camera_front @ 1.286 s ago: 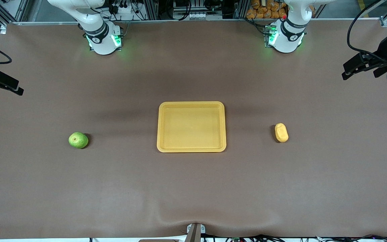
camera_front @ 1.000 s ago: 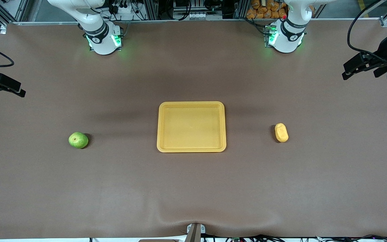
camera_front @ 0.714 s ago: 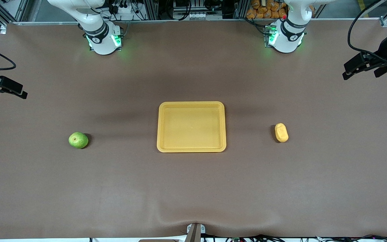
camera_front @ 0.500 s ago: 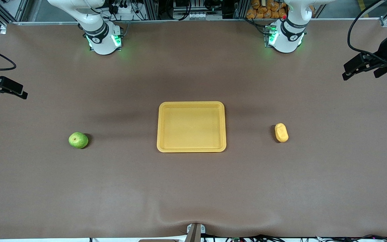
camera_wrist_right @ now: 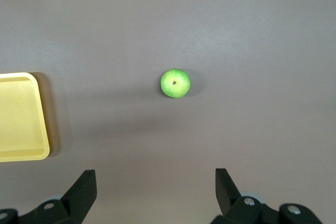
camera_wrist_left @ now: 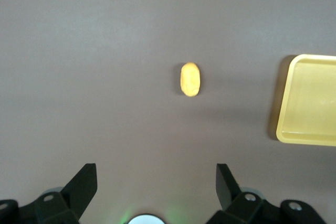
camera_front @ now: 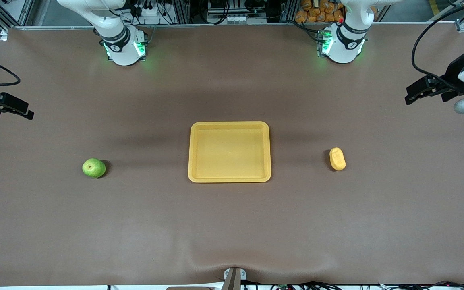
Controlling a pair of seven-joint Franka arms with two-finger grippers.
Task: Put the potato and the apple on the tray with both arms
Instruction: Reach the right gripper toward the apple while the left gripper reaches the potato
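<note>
fruit on the table, both grippers spread and empty.
tray (camera_front: 229, 178) sits mid-table; apple (camera_front: 94, 168) lies toward the right arm's end, potato (camera_front: 337, 158) toward the left arm's end, both well apart from it. left gripper (camera_front: 417, 89) and right gripper (camera_front: 12, 108) hang over the table's ends, fingers apart.

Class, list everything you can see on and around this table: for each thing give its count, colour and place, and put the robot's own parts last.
tray: one, yellow-orange, middle of the table, nothing in it.
apple: one, bright green, on the table toward the right arm's end.
potato: one, yellow-orange, on the table toward the left arm's end.
table: one, brown covering.
right pincer: one, black, open, in the air over the right arm's end of the table.
left pincer: one, black, open, in the air over the left arm's end.
</note>
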